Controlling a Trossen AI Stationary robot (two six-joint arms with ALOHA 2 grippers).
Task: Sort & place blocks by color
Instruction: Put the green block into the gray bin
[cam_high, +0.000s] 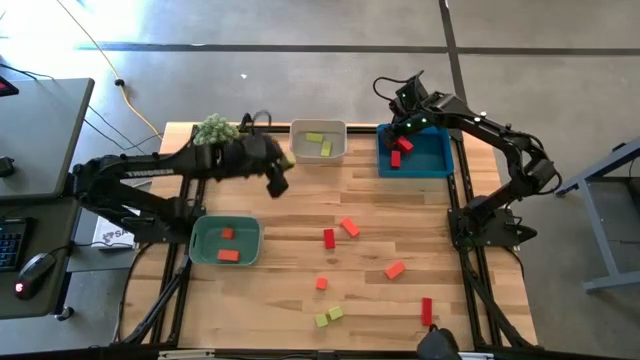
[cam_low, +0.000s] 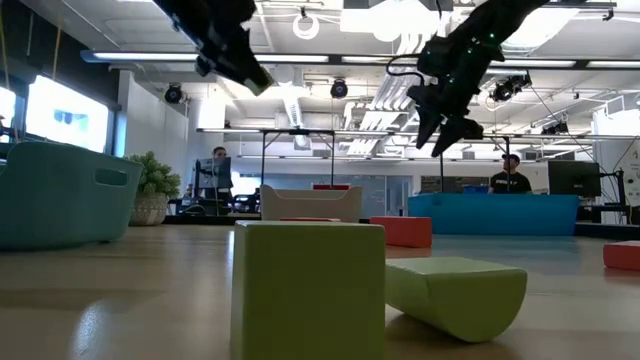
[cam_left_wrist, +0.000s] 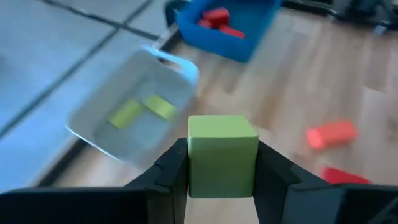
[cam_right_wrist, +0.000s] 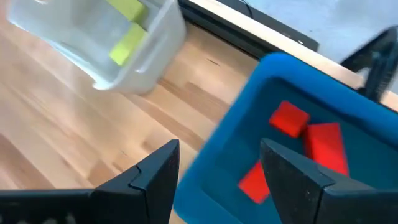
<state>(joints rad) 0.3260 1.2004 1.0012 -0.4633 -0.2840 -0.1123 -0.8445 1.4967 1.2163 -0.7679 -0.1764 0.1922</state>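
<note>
- Left gripper (cam_left_wrist: 221, 171): pinching a yellow-green cube (cam_left_wrist: 222, 154) between its two fingers, carried clear of the tabletop (cam_high: 370, 210) just short of the white tray (cam_high: 318, 142). Judged reason: the cube is bound for that tray, which takes its colour.
- White tray: holds two yellow-green blocks (cam_high: 320, 143) lying side by side; it serves as the landmark for all entries below.
- Right gripper (cam_right_wrist: 217, 171): fingers spread, nothing between them, poised over the blue tray (cam_high: 436, 160) just beside the white tray. Judged reason: spread and empty above its bin, it looks to have no load at this moment.
- Blue tray: holds three red blocks (cam_high: 399, 150), grouped toward the side nearest the white tray.
- Teal tray (cam_high: 205, 246): well apart from the white tray, toward the near edge on the left arm's side; holds two orange blocks (cam_high: 228, 245).
- Loose blocks: red, orange and yellow-green pieces scattered on the tabletop, well apart from the white tray; a red block lies farthest from it. Judged: sorting is partly done.
- Fuzzy green plant (cam_high: 215, 129): beside the white tray, on the left arm's side; no part of the sorting.
</note>
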